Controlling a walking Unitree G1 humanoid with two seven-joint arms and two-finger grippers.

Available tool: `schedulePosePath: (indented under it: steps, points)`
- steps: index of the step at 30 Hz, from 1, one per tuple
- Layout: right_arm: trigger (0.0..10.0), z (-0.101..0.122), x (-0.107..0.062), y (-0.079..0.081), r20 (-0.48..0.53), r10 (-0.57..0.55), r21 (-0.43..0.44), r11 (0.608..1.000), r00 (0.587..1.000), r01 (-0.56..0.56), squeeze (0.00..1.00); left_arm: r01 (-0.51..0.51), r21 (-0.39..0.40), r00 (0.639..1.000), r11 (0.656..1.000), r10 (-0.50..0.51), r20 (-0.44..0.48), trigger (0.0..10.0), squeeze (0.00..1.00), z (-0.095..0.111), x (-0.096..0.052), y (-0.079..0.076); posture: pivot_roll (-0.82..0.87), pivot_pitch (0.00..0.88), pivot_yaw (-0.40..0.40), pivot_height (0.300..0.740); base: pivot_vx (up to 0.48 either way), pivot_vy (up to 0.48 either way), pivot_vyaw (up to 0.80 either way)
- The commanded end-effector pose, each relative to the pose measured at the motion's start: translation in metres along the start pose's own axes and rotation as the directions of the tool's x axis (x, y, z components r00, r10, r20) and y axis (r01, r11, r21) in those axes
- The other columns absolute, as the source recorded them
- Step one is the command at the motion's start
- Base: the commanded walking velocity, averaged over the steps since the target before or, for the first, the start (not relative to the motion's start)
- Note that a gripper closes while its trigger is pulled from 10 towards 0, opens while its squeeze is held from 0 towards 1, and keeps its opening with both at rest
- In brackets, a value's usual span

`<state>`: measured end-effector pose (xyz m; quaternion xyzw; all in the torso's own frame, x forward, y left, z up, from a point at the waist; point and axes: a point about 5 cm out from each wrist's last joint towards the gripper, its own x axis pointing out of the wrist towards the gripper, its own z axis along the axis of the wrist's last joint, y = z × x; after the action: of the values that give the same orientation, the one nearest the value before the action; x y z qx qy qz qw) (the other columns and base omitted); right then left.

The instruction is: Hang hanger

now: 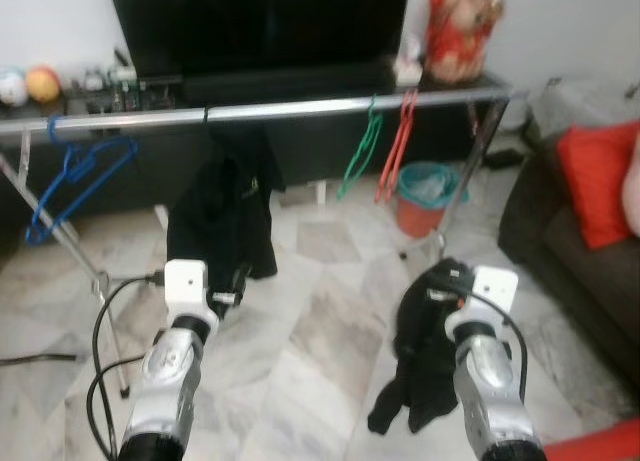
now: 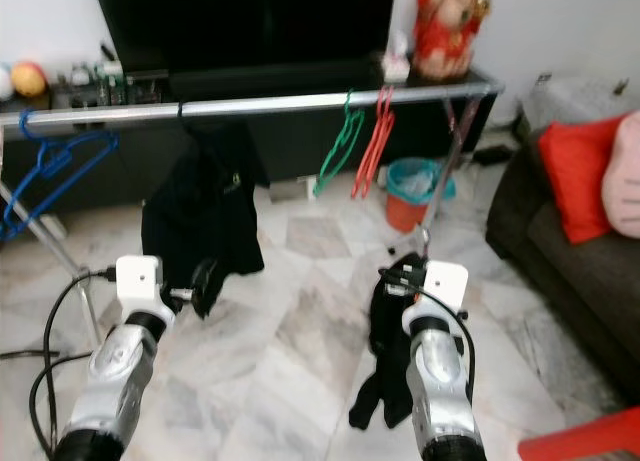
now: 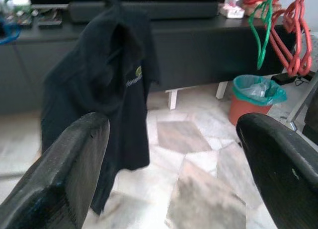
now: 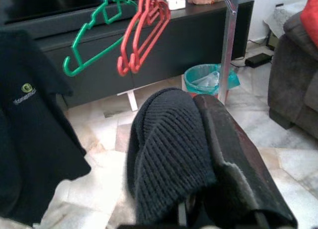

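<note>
Even indoor light, perhaps slight blur throughout.

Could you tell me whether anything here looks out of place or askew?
Yes: the right gripper holds a black garment bunched up with no hanger showing, and the blue hanger hangs tilted on the rail.

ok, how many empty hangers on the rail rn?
At least 4: blue hanger at the rail's left end, green hanger and two red hangers side by side toward the right. The red may be more than two stacked.
</note>
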<state>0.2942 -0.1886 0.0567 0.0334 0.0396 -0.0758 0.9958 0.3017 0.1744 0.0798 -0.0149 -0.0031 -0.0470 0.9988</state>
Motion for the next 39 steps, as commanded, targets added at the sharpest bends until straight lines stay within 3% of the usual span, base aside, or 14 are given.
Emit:
schedulePosePath:
  steps: [1,9,24,34,39]
  points:
    - [10.0,0.003,0.000,-0.013,0.014,-0.041,-0.005,0.999,0.999,0.041,0.00,0.028,-0.012,0.999,1.000,-0.028,0.029,10.0,0.00,0.008,0.006,-0.009,0.00,0.000,-0.006,0.740,0.480,0.000,0.00]
    - [10.0,0.003,0.001,-0.013,0.007,-0.057,0.007,0.998,0.998,0.057,0.00,0.034,-0.013,0.999,0.999,-0.034,0.036,10.0,0.00,0.013,0.009,-0.009,0.00,0.000,-0.004,0.740,0.480,0.000,0.00]
    - [10.0,0.001,0.001,-0.014,-0.001,-0.067,0.020,0.998,0.998,0.067,0.00,0.052,-0.021,0.998,0.998,-0.051,0.039,10.0,0.00,0.017,0.013,-0.010,0.00,0.000,-0.004,0.740,0.480,0.000,-0.76]
    - [10.0,0.002,0.001,-0.013,0.004,-0.063,0.016,0.998,0.998,0.063,0.00,0.070,-0.029,0.997,0.997,-0.069,0.033,10.0,0.00,0.017,0.011,-0.011,0.01,0.000,-0.003,0.740,0.456,0.000,0.00]
    - [10.0,0.002,0.001,-0.013,0.004,-0.063,0.019,0.998,0.998,0.063,0.00,0.127,-0.028,0.992,0.992,-0.127,0.009,10.0,0.00,0.015,0.002,-0.012,0.01,0.000,0.000,0.740,0.000,0.000,0.00]
